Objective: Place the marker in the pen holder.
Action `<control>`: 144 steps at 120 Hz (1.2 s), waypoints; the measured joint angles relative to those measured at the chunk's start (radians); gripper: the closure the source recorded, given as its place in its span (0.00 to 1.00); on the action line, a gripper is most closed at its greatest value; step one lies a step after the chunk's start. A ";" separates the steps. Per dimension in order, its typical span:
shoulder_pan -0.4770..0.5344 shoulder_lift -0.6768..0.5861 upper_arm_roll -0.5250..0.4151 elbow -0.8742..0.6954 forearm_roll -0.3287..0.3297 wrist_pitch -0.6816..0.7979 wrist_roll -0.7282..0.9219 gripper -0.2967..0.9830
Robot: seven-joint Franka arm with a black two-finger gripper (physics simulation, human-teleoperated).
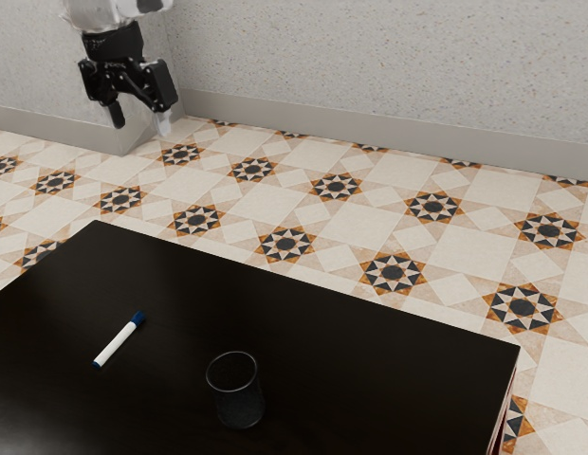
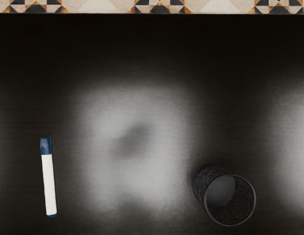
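Note:
High above the table, at the upper left of the exterior view, my gripper (image 1: 140, 123) hangs open with its two fingers well apart and nothing between them. The white marker (image 1: 118, 342) with a blue cap lies flat on the dark table, far below the hand. A black mesh pen holder (image 1: 239, 400) stands upright a short way from it, and no pen shows inside. In the wrist view the marker (image 2: 49, 183) and the round pen holder (image 2: 201, 190) lie apart from each other, neither touched by the gripper.
The black table (image 1: 303, 318) has a glossy top that reflects light in the wrist view. Its edge (image 2: 157, 17) borders a patterned tile floor (image 1: 351, 227). A speckled wall (image 1: 389, 66) rises behind, with a grey baseboard along it.

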 joint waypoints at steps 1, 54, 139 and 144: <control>0.001 0.012 -0.003 -0.002 0.000 0.007 -0.002 0.23; -0.101 0.318 0.217 -0.368 0.097 0.325 -0.069 0.23; -0.158 0.115 0.433 -1.031 0.185 1.037 -0.045 0.55; -0.156 0.116 0.433 -1.040 0.186 1.051 -0.042 0.56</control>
